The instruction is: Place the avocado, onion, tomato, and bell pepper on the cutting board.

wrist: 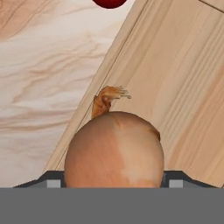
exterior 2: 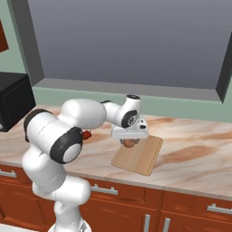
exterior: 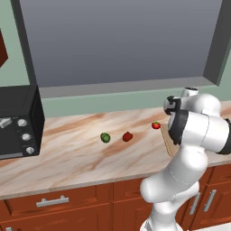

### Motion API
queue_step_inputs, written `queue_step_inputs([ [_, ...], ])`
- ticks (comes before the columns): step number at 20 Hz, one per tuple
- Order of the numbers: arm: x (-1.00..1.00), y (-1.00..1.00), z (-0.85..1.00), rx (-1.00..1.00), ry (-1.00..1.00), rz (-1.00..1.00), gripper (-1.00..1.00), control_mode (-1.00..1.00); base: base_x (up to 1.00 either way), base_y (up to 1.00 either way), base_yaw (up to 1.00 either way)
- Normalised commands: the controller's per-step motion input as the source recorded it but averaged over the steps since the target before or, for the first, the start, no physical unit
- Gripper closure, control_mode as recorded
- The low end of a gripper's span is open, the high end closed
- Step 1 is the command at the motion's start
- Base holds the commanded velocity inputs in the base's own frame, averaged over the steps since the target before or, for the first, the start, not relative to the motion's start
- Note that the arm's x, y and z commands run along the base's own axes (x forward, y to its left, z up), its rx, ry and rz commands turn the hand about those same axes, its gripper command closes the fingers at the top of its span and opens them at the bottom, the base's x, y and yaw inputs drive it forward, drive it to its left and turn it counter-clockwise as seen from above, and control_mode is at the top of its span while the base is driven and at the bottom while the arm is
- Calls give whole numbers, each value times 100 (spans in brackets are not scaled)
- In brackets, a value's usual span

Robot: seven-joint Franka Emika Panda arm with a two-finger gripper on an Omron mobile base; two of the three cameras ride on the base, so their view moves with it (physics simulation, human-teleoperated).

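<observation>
onion (wrist: 114, 151) gripped in the tool (exterior 2: 129, 142), just over the cutting board's (exterior 2: 144, 158) left edge | board lies near the bench (exterior: 81, 153) front edge, most of it bare | left base view: tomato (exterior: 156, 125) by board, bell pepper (exterior: 127, 136) and avocado (exterior: 105, 137) apart on open bench, black oven (exterior: 18, 122) far left

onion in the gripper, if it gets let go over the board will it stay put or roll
The onion looks round and smooth, so it could roll once released, perhaps off the flat, rimless cutting board. It looks firm, so the gripper closed around it likely won't crush it. Its dry tuft might slow rolling slightly.
</observation>
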Motion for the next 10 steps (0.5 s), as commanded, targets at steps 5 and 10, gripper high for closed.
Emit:
queue_step_inputs([
  [5,23,-8,-17,0,1,0,100,-100,0,0,0],
  [10,28,-16,-20,0,0,0,100,-100,0,0,0],
])
